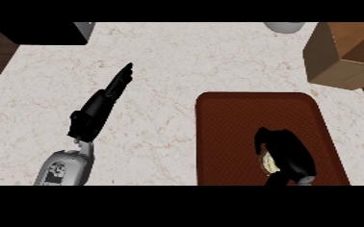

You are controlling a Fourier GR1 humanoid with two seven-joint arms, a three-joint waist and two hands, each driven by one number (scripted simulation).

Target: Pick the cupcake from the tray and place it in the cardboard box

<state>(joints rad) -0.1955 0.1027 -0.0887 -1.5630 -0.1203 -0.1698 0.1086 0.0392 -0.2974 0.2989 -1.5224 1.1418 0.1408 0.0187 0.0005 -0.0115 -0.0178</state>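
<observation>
A dark red-brown tray (235, 125) lies on the counter at the lower right. My right hand (288, 155) is over the tray's near part, fingers curled round the cupcake (269, 162), of which only a pale sliver shows at the hand's left side. The cardboard box (334, 53) stands open at the upper right, beyond the tray's far right corner. My left hand (103, 103) hovers over the bare counter left of the tray, fingers straight and pointing away, holding nothing.
A black appliance (43, 32) sits at the far left corner of the marble counter (185, 62). A grey-white round object (284, 26) shows at the far edge, left of the box.
</observation>
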